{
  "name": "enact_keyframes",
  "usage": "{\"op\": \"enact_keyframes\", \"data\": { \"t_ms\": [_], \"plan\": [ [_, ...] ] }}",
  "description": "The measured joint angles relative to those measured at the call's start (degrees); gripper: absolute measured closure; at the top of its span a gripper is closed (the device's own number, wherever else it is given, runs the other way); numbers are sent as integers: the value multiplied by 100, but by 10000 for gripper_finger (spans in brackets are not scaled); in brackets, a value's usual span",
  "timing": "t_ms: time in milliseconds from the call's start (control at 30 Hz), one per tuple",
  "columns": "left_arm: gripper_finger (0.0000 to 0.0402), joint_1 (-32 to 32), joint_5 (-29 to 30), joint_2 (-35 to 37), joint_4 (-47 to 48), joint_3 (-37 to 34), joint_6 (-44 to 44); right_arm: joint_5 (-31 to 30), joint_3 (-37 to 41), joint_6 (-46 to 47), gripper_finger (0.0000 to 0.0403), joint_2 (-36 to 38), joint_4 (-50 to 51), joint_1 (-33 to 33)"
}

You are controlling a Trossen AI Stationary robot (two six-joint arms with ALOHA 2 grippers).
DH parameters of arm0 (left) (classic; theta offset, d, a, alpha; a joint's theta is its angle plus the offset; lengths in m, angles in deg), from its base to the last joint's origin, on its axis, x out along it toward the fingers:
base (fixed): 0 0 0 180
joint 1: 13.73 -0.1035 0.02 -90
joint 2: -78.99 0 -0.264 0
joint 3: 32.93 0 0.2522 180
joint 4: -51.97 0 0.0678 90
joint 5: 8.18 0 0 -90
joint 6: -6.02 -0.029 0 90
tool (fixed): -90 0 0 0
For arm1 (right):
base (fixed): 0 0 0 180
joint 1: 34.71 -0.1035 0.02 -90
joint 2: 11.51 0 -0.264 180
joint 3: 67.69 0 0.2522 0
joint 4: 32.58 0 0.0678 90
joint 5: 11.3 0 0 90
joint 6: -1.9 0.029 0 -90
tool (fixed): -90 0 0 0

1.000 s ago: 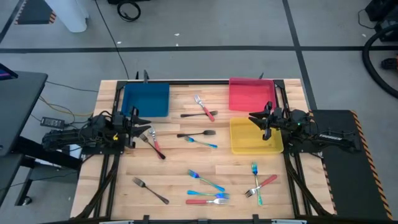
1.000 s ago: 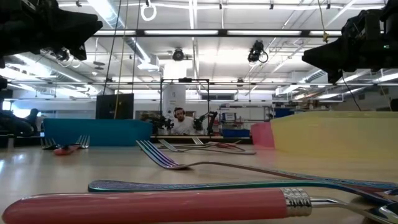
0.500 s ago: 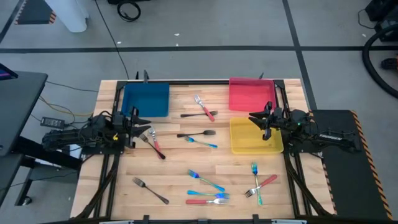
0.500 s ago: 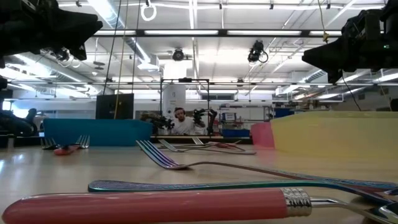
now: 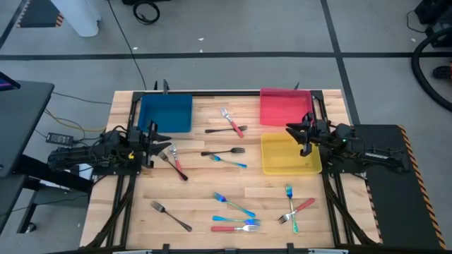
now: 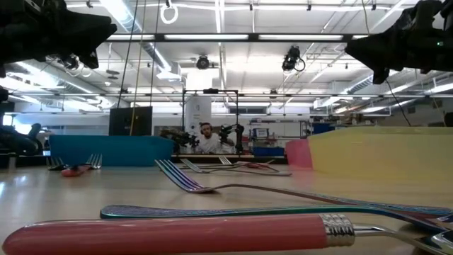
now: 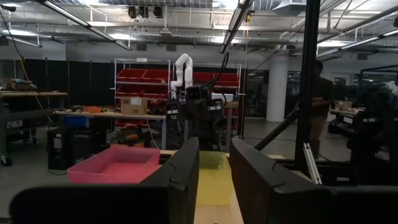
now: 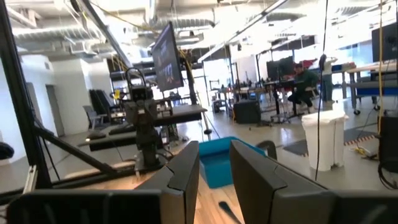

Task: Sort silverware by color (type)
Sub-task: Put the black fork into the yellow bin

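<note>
While both arms wait at the desk's sides, the silverware lies scattered between them: small forks with red handles and silver tines, blue-teal iridescent ones, and plain dark grey metal ones. Nearest the front edge, a red-handled fork [image 5: 234, 228] lies with a teal fork [image 5: 235, 207] just above it; a grey fork [image 5: 170, 215] sits at about 9 o'clock from them, and a crossed red and teal pair [image 5: 292, 209] at about 3 o'clock. Farther in, a grey fork [image 5: 223, 152] and another teal fork [image 5: 229, 161] lie mid-desk, a crossed red and grey pair [image 5: 171, 161] lies just beside the left gripper [image 5: 153, 141], and one more red and grey pair [image 5: 230, 124] lies toward the far edge. The left gripper's fingers [image 7: 180, 180] stand a little apart, holding nothing. The right gripper [image 5: 297, 136] hangs over the yellow tray [image 5: 289, 164], its fingers [image 8: 186, 171] likewise apart and empty, well clear of any fork. Beyond lie the pink tray [image 5: 282, 107] and the blue tray [image 5: 167, 113] on the pale wooden desk [image 5: 198, 190]. Behind is a workshop with ceiling lights, red shelving and a seated person [image 6: 206, 141].
</note>
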Motion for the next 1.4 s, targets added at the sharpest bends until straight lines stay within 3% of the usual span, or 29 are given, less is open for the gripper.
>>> {"op": "enact_keyframes", "data": {
  "t_ms": [800,1067,1400],
  "plan": [
    [312,2,1,0,2,-1,2,-17,0,29,304,-1,-346,0],
    [312,0,-1,0,-20,1,484,-17,0,679,304,1,-789,0],
    [312,1,-1,-2,-67,0,573,-156,0,369,304,1,-886,0]
  ]
}}
